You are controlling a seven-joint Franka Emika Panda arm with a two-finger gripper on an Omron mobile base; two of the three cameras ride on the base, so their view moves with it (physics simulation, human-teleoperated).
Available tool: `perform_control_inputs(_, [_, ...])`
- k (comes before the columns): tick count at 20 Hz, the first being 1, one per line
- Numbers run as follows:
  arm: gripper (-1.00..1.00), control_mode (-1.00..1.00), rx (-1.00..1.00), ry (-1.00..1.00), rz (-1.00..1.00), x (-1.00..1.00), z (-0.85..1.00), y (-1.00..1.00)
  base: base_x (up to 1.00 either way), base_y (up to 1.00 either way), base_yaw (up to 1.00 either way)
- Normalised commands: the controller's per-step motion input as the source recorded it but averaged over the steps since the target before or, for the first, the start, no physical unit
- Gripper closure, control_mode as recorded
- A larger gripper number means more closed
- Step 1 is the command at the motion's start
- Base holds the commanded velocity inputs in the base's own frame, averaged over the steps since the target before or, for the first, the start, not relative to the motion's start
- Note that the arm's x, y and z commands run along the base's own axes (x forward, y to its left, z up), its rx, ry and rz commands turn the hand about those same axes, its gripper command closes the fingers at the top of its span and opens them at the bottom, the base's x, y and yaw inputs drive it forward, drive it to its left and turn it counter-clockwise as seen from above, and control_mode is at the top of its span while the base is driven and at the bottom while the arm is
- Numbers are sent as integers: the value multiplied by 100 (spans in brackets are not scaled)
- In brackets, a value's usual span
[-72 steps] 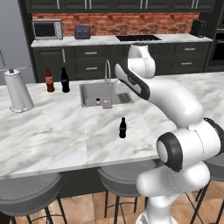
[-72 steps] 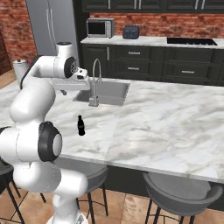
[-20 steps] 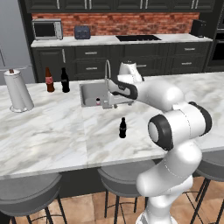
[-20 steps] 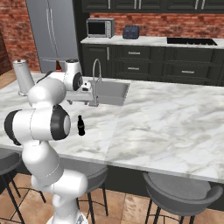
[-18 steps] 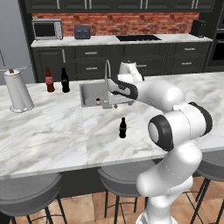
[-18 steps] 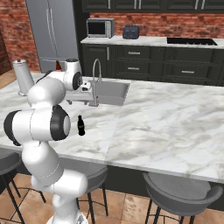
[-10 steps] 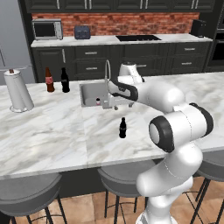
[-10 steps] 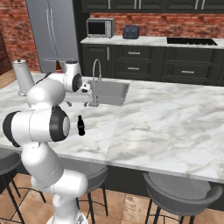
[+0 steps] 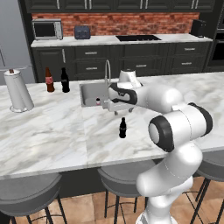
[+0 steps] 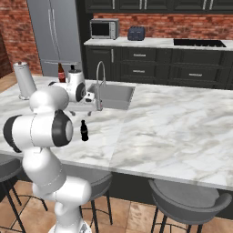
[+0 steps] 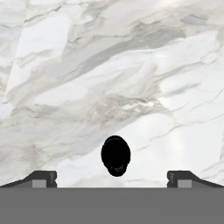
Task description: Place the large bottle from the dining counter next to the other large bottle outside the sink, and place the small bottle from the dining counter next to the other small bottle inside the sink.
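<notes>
The small bottle, short and all black, stands upright on the marble dining counter in front of the sink. My gripper hangs open just above it, on its sink side and pointing down. In the hand view the small bottle appears from above between my two fingertips, untouched. The other small bottle, reddish-pink, sits inside the sink. Left of the sink, the brown large bottle stands next to the other large bottle, tall and black.
A curved faucet rises at the middle of the sink's near rim, close to my hand. A paper towel roll stands at the counter's left end. Grey stools sit under the counter's near edge. Broad bare marble stretches to the right.
Since the earliest frame my arm has come down from above the sink to just over the small bottle. In the last second it has hardly moved, and the jaws have stayed open.
</notes>
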Motion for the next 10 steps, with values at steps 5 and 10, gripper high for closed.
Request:
perform_control_inputs(5, [-100,-100,0,0,0,-15,-10,0,0,0,0])
perform_control_inputs(10, [-100,-100,0,0,0,-21,0,0,0,0,0])
